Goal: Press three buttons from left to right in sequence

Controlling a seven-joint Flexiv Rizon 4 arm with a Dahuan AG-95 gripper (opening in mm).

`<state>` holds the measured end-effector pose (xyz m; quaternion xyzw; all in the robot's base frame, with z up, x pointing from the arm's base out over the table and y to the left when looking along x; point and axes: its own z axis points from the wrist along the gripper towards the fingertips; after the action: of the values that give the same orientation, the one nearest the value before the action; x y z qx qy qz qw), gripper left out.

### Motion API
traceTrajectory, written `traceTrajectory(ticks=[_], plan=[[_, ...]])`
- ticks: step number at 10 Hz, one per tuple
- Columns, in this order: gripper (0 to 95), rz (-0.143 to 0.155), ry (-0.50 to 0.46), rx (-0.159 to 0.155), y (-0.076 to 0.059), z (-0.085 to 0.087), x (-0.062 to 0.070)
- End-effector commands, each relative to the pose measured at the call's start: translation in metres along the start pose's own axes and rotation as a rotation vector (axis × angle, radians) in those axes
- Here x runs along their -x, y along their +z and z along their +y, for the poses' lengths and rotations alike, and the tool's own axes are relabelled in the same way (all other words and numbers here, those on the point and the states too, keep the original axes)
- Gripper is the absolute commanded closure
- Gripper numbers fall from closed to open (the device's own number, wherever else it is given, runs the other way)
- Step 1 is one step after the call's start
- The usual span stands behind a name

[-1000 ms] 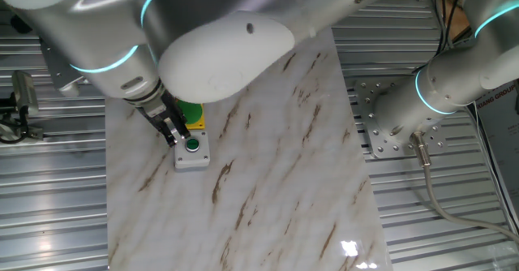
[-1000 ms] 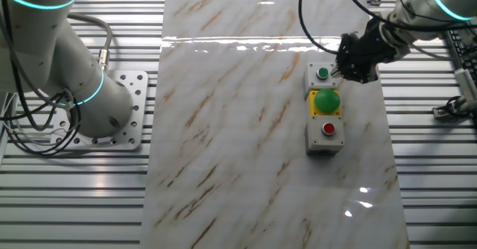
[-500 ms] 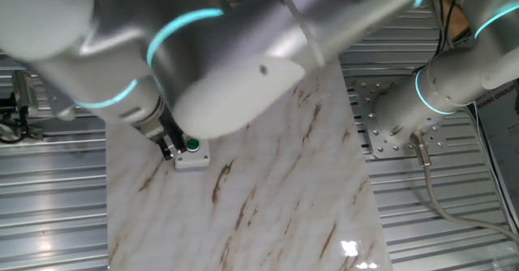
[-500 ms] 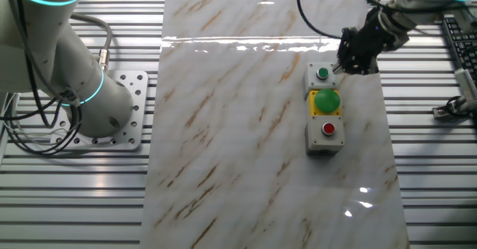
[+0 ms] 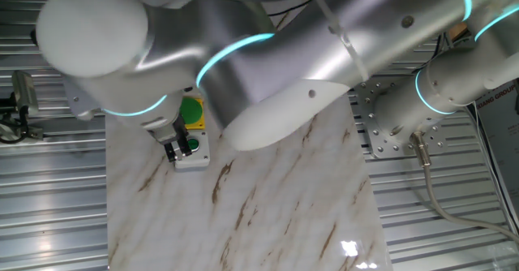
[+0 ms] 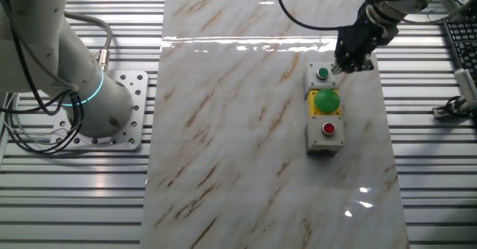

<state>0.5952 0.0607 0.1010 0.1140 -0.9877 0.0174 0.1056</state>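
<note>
Black two-finger gripper at edge of small green button on grey box, next to large round green button on yellow box; finger gap can't tell.

Both views are bright and evenly lit, with soft, weak shadows. The glossy white marble desk shows a band of glare across its upper part in the other fixed view, and a small white glare spot at the lower right in both views. In one fixed view the big silver robot arm is near the camera and looks soft and unsharp.
</note>
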Motion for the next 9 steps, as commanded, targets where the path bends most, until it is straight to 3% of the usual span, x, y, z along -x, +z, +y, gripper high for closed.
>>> traceTrajectory(ticks=[1, 5, 9], plan=[[95.0, -0.012, -0.007, 0.009, 0.0001, 0.0006, -0.0017], [95.0, -0.002, -0.083, -0.011, -0.0002, 0.0001, -0.0011], [95.0, 0.006, -0.081, 0.005, -0.0023, -0.0009, 0.0016]])
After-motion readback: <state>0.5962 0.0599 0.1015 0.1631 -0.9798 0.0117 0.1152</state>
